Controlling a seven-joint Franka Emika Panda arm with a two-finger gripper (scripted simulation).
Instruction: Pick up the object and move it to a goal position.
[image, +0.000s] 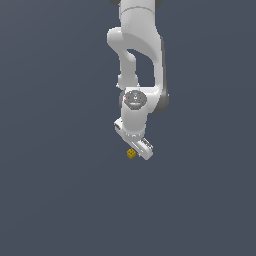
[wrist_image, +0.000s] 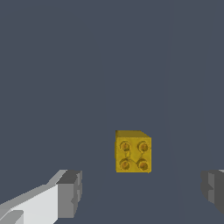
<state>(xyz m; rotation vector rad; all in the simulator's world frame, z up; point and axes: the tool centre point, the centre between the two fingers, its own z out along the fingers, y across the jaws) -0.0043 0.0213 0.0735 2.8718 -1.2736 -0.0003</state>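
Arm (image: 137, 60) hung down from the top of the exterior view, upper links folded, wrist pointing at the floor (image: 55, 190). Hand tilted, its lower end skewed toward the exterior view's right. Gripper (image: 141, 150) sat low, fingers spread wide, nothing held. In the wrist view, gray fingertips (wrist_image: 70, 192) stood well apart at either side with bare floor between them. The yellow cube (wrist_image: 133, 152) lay on the floor, four darker round spots on its top face, ahead of the gap between the fingertips and touching neither. From the exterior view the cube was just beside the gripper, on the exterior view's left.
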